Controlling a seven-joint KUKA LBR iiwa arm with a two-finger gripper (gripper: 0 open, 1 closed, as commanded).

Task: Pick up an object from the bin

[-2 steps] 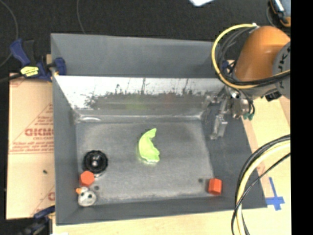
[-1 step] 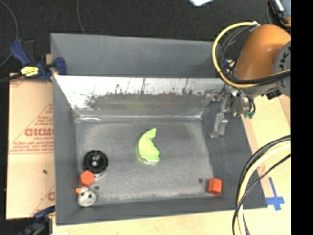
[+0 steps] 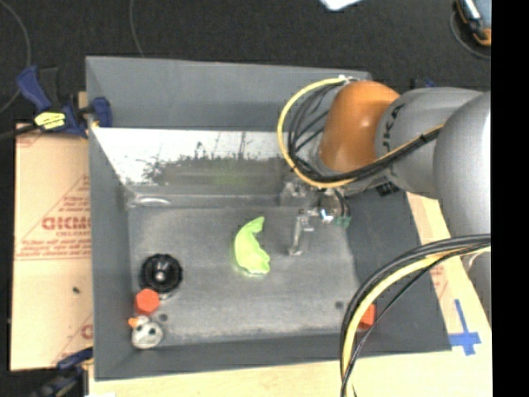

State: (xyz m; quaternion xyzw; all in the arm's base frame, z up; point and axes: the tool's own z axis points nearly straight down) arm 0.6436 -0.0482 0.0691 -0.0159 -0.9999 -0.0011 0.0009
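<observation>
so the lime-green thing (image 3: 250, 248) is a curvy blob, kinda leaf-shaped; narrow tip at the top, fatter rounded end lower down; lying flat on the bin floor (image 3: 314, 300); sits just beside the tool (image 3: 297, 242), on its left in the view; doesn't look like they're touching

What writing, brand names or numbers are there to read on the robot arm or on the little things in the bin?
Arm: dark lettering beside the orange cover, too blurred to read.
Green thing, black round thing, orange piece, pale piece: no writing to be seen.
</observation>
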